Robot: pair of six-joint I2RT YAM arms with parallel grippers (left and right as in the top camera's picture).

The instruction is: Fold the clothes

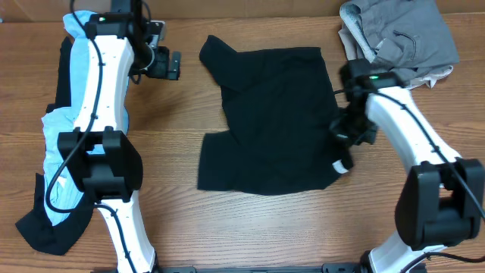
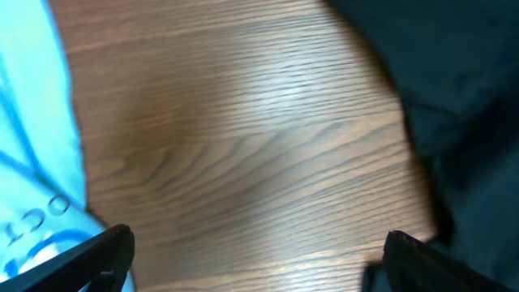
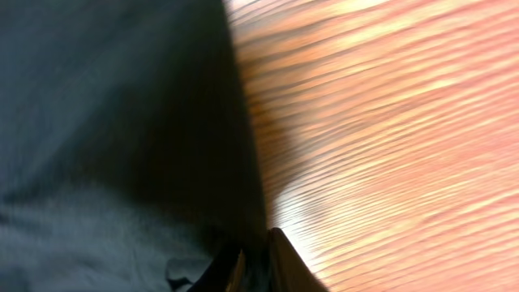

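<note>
A black T-shirt (image 1: 269, 121) lies partly folded in the middle of the table. My right gripper (image 1: 346, 133) is shut on its right edge; the right wrist view shows the fingers (image 3: 255, 264) pinching the dark cloth (image 3: 122, 138) just above the wood. My left gripper (image 1: 168, 64) is open and empty, hovering over bare table to the left of the shirt's upper sleeve. In the left wrist view its fingers (image 2: 259, 259) are wide apart, with the black shirt (image 2: 462, 105) at the right and light blue cloth (image 2: 32, 122) at the left.
A pile of light blue and black clothes (image 1: 57, 174) lies along the left side of the table under the left arm. Grey clothes (image 1: 402, 34) are heaped at the back right corner.
</note>
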